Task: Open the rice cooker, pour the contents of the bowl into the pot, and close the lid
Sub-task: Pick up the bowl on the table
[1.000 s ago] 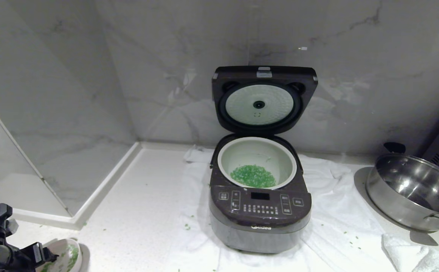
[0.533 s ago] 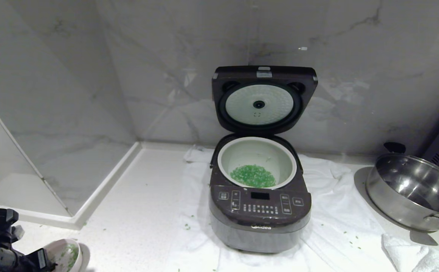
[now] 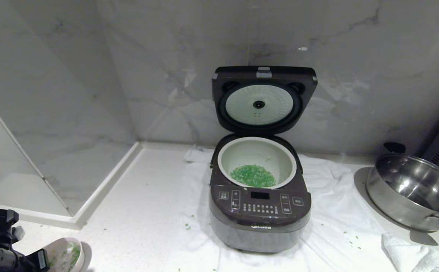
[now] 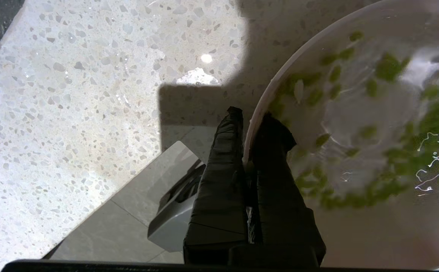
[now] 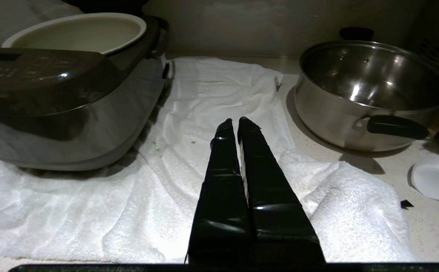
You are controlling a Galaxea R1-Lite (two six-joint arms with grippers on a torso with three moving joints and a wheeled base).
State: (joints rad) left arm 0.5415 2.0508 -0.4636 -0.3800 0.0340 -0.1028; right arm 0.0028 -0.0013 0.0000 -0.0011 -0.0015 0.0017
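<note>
The rice cooker stands on a white towel with its lid raised upright against the wall. Inside, the pale pot holds a heap of green bits. At the near left corner of the counter is the small pink bowl, with some green bits stuck to its white inside. My left gripper is shut on the bowl's rim, one finger inside and one outside. My right gripper hovers shut and empty over the towel, right of the cooker.
A large steel pan with black handles sits at the right. The white towel spreads under and around the cooker, with a folded cloth at the near right. Loose green bits dot the counter. Marble walls close in the back and left.
The left gripper's fingers have closed onto the bowl's rim, and the hand has sunk slightly toward the bottom edge. The cooker and the right arm have not moved.
</note>
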